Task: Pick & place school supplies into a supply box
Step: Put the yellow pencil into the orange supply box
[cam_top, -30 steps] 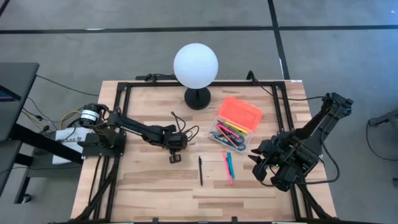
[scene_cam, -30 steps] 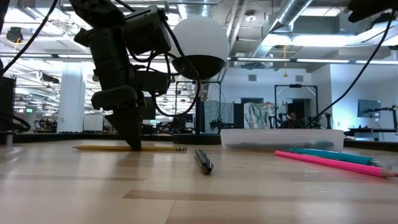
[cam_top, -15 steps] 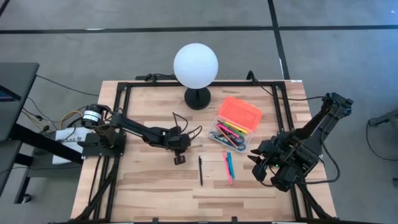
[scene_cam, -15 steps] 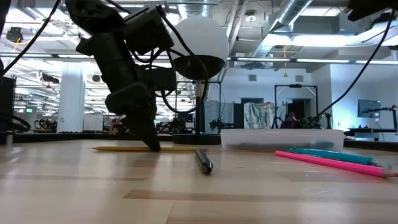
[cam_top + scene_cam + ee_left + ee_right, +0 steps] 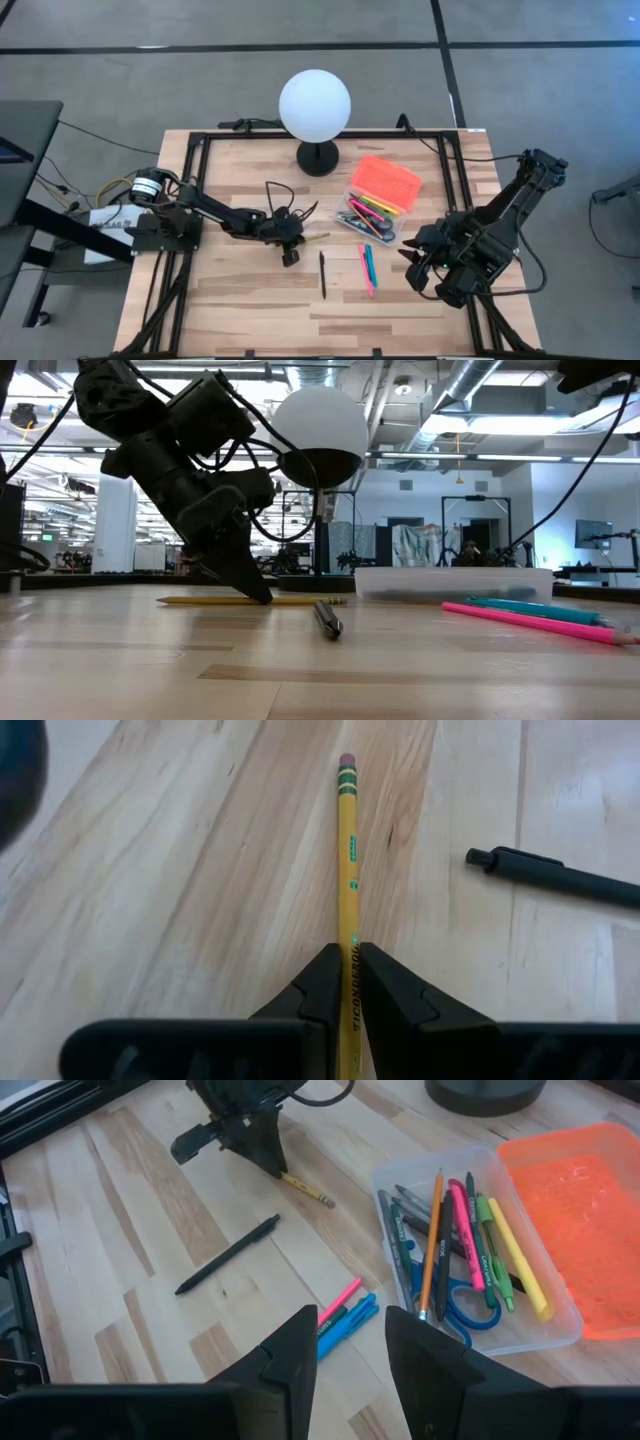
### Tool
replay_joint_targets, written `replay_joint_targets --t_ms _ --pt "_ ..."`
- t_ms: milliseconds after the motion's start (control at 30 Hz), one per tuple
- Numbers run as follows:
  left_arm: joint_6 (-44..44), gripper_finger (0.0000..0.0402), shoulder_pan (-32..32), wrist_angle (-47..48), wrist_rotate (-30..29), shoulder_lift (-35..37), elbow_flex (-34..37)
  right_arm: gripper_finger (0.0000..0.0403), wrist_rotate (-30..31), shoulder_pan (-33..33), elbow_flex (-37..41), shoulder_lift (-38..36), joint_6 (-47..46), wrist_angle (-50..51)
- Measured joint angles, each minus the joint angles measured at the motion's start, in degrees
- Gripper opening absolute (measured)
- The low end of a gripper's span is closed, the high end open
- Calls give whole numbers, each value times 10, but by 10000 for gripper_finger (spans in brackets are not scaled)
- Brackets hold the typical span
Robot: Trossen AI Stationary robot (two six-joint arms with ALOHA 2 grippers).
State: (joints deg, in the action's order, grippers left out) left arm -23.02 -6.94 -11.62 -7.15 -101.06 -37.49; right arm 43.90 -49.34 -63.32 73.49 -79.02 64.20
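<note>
Pencil pickup underway at a pale wooden slatted table (image 5: 250,300). The left gripper (image 5: 347,982) has slid toward the table's middle over the last second, leaning lower, and its two dark fingers now pinch a yellow wooden pencil with a pink eraser (image 5: 346,860), which lies flat on the wood. That suggests the grasp is made and the lift has not begun.

The supply box, a clear plastic case (image 5: 352,224) with its bright orange lid (image 5: 386,180) swung open, sits to the pencil's right, close to it, beside a white globe lamp on a black base (image 5: 315,103). Inside lie blue-handled scissors (image 5: 457,1302) and several pens and markers.

Loose on the table in front of pencil and box: a black pen (image 5: 322,273), a pink marker (image 5: 362,266) and a blue marker (image 5: 370,264), these two lying side by side.

The right gripper (image 5: 344,1348) hangs unmoved near the table's right edge, fingers apart and empty.

Grey floor surrounds the table; behind it is a bright open workshop with exposed ceiling pipes.
</note>
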Motion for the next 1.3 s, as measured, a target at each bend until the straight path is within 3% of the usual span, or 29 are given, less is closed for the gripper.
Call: replay_joint_targets --t_ms 733,1167,1300 --pt "36 1 1 14 -27 -6 -51 113 0 0 0 0 0 0" --pt "78 1 1 34 6 -6 -85 113 -1 0 0 0 0 0" --pt "95 21 -3 33 46 -5 -85 113 -1 0 0 0 0 0"
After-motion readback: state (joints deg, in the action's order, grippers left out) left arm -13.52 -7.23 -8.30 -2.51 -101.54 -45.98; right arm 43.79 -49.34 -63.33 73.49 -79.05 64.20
